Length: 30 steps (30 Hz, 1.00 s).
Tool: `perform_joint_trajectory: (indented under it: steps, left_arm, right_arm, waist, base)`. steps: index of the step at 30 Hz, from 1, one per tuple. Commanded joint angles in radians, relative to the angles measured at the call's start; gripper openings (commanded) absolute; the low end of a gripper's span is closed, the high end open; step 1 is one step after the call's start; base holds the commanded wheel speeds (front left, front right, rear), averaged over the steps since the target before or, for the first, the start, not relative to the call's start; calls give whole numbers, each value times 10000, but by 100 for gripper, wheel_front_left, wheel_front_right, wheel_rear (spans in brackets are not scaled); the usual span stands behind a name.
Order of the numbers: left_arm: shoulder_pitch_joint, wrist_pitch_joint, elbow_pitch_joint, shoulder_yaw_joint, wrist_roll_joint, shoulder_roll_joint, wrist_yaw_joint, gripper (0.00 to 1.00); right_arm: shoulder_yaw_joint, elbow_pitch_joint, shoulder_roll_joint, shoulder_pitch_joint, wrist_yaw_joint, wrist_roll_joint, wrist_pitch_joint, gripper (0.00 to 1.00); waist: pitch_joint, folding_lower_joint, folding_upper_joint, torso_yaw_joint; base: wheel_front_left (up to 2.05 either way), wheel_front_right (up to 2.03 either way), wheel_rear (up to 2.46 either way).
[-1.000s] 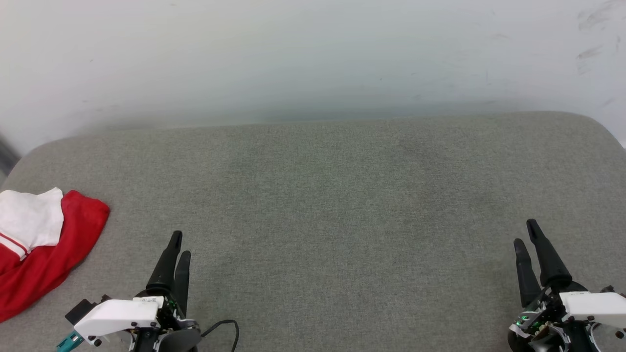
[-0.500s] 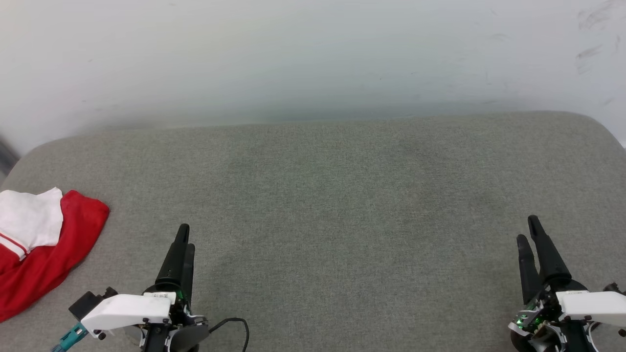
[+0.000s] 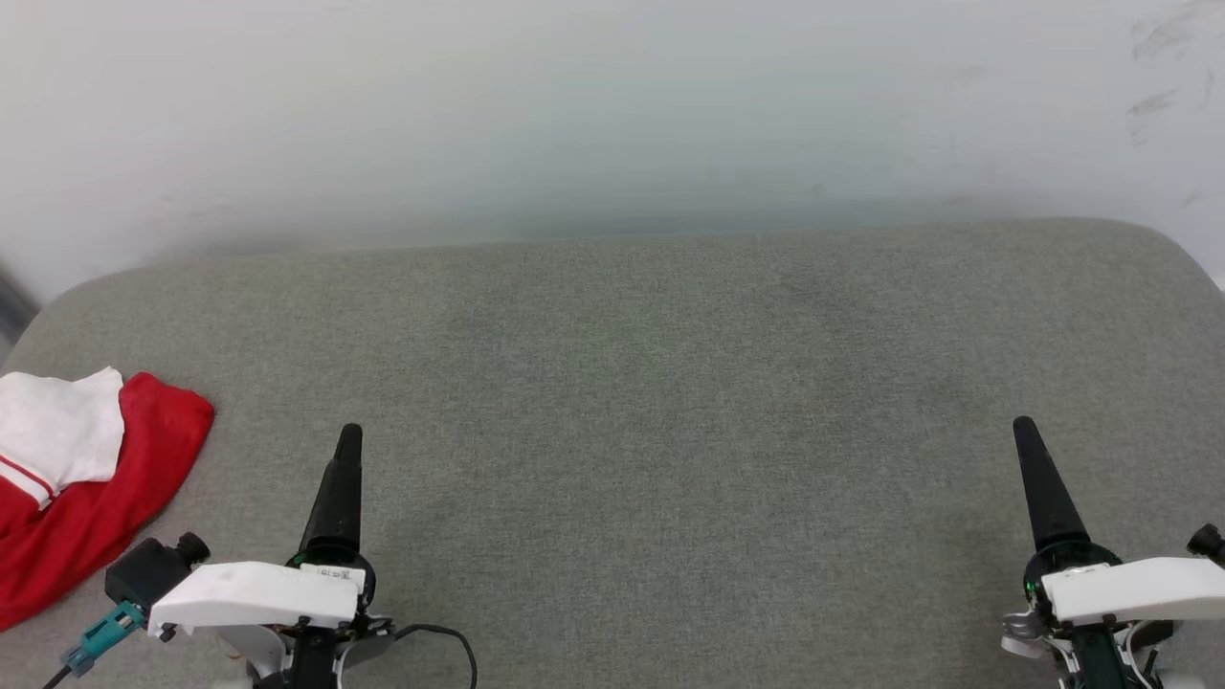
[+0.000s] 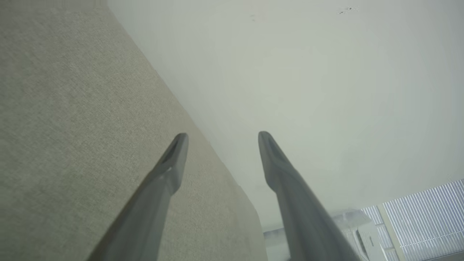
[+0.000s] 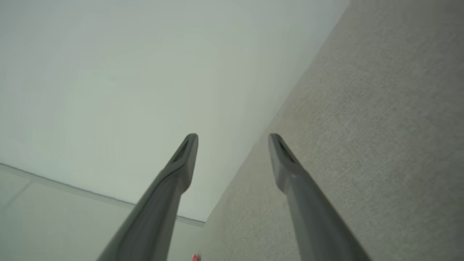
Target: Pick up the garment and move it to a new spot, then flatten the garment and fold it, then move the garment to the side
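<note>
The garment [image 3: 91,502] lies crumpled at the far left edge of the grey padded surface [image 3: 632,383], red with a white sleeve [image 3: 53,431] on top, partly cut off by the head view's edge. My left gripper [image 3: 349,435] hovers to its right, apart from it, fingers pointing at the wall. In the left wrist view the left gripper [image 4: 221,136] stands open with nothing between its fingers. My right gripper [image 3: 1024,426] is at the far right; the right wrist view shows this gripper [image 5: 232,137] open and empty too. The chest lettering is hidden.
A pale wall [image 3: 612,115] rises right behind the padded surface's far edge. The surface has rounded back corners [image 3: 1163,239]. A black cable [image 3: 450,636] loops beside my left wrist. A radiator-like grille [image 4: 424,217] appears low in the left wrist view.
Both wrists have rolled, so each pair of fingers now lines up as a single spike in the head view. The left wrist has also shifted slightly. The garment has not moved.
</note>
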Motion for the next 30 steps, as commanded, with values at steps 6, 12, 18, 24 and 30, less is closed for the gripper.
perform_joint_trajectory:
  steps: [6,12,18,24,30]
  left_arm:
    - [7,-286,-224,-5,1885,14,-6,100]
    - [51,-484,-64,-129,3406,147,-6,100]
    - [76,-670,-7,-191,4806,273,33,100]
    - [98,-813,-12,-202,5655,324,109,100]
    - [102,-977,-13,-271,6568,454,155,100]
  right_arm:
    - [188,-157,-152,-371,3,-2319,-251,100]
    - [233,-121,-134,-382,3,-4026,-241,100]
    - [268,-178,-103,-384,3,-5298,-169,100]
    - [280,-251,-141,-384,3,-6246,-165,100]
    - [310,-345,-160,-365,3,-7175,-105,100]
  waist:
    - [-23,0,0,5]
    - [-36,0,0,4]
    - [-43,0,0,-8]
    - [-49,0,0,-16]
    - [-57,0,0,-21]
  base:
    - [0,0,0]
    - [0,0,0]
    - [0,0,0]
    - [0,0,0]
    - [0,0,0]
